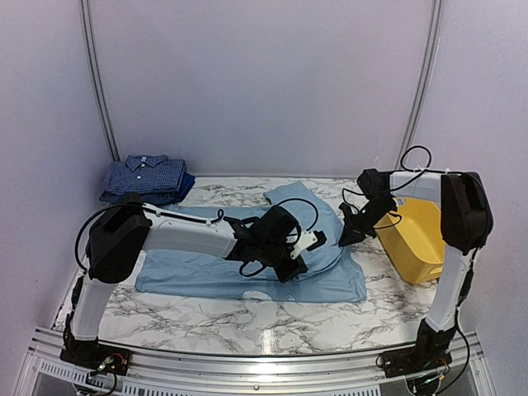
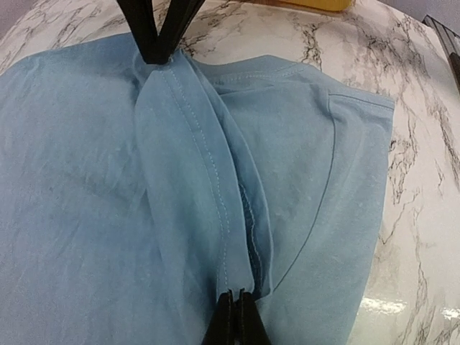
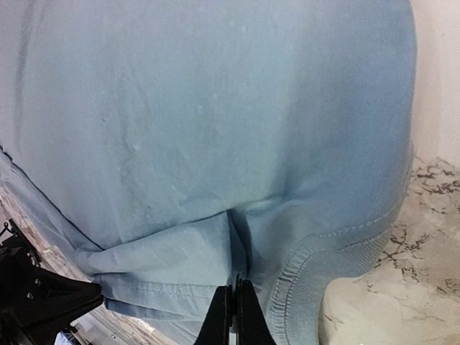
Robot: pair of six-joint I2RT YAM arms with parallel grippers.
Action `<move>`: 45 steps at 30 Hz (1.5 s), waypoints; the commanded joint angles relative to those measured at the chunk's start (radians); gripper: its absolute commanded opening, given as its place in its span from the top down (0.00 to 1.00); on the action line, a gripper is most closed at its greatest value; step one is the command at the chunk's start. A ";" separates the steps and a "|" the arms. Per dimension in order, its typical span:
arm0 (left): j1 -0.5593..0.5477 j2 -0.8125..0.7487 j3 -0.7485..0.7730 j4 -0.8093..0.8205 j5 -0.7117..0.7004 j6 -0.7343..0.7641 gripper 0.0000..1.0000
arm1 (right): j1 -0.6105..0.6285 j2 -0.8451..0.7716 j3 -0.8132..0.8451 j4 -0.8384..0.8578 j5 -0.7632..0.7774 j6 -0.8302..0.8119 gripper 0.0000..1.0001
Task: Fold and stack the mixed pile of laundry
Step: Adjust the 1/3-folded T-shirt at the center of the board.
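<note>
Laundry from above: a light-blue T-shirt (image 1: 206, 268) lies spread over the middle of the marble table (image 1: 247, 318). At the far left corner sits a folded navy check shirt (image 1: 147, 175) on top of a dark-blue piece (image 1: 186, 186). A yellow tub (image 1: 417, 247) stands at the right edge, just beside the T-shirt. From here I see only its yellow walls and floor. The left gripper (image 1: 322, 238) and right gripper (image 1: 346, 239) meet near each other over the T-shirt's right part.

From the left wrist, the left gripper's fingers are clamped tight on a raised ridge of the T-shirt along a stitched seam. At the far end of that ridge the right gripper pinches the same fold. Marble shows to the right, a sliver of the tub at the top.

From the right wrist, the right gripper's fingers are closed on the blue cloth next to the ribbed collar (image 3: 316, 266). The fabric hangs up and away in front of them. The left gripper shows dark at lower left, touching the hem.
</note>
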 commanded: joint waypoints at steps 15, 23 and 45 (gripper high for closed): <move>0.100 -0.162 -0.193 0.230 -0.006 -0.198 1.00 | 0.030 0.017 0.143 0.089 -0.078 0.094 1.00; 0.118 -0.188 -0.250 0.266 -0.048 -0.229 1.00 | 0.046 0.085 0.247 0.078 -0.066 0.102 1.00; 0.186 -0.075 -0.160 0.117 -0.206 -0.377 0.98 | 0.060 0.129 0.301 0.032 0.063 0.085 0.75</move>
